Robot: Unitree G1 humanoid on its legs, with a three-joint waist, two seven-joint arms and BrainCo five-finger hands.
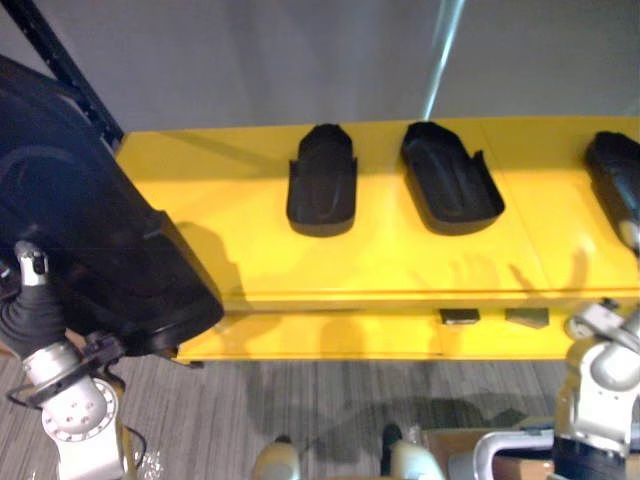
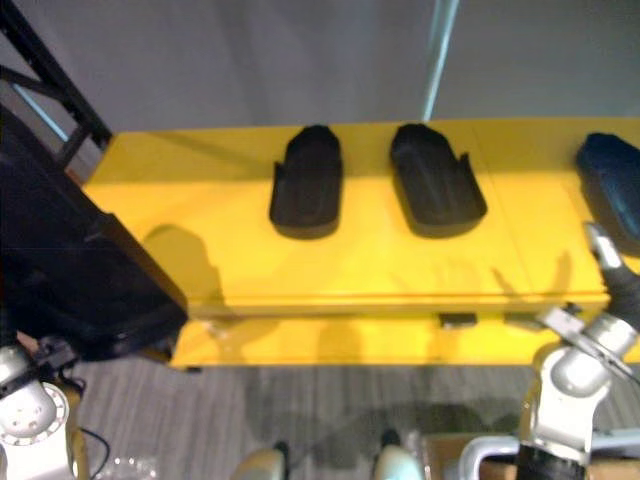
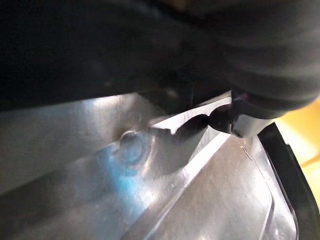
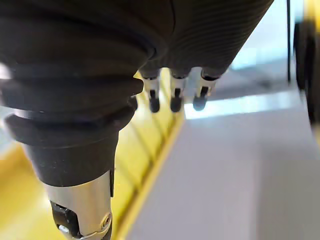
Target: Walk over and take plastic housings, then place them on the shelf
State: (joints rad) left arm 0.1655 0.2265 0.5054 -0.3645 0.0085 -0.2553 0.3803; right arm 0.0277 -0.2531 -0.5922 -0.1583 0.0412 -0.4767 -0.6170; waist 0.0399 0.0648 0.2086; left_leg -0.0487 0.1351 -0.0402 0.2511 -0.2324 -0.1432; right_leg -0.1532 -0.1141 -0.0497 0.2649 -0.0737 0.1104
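Fingers of right hand (image 4: 172, 95): straight and loose, hanging down, holding nothing; hand sits at right edge of frame, by the shelf front.
Fingers of left hand (image 3: 235, 122): one dark-tipped digit pressed on the inner wall of the held housing (image 1: 90, 230), the rest hidden behind it; reads as a grip.
Task thing: held housing fills left side of frame, up in the air, overlapping the shelf's left end, not set down.
Done: two housings (image 1: 322, 180) (image 1: 450, 178) lie on the shelf (image 1: 400, 260) at upper centre, side by side, apart; third housing (image 1: 615, 170) at right edge, cut off.
Left: put the held one down; bare yellow patch at left of shelf looks like the spot.
Housing shape: long shallow tubs, one end rounded, the other end open, raised rim.
Housing material: black hard plastic, matte outside; inside glossy with ribs and a round boss.
Shelf: flat yellow painted metal, smooth, folded front lip, seam right of centre.
Other: dark slanted post (image 1: 70, 70) upper left; grey striped floor (image 1: 330, 390) at bottom.
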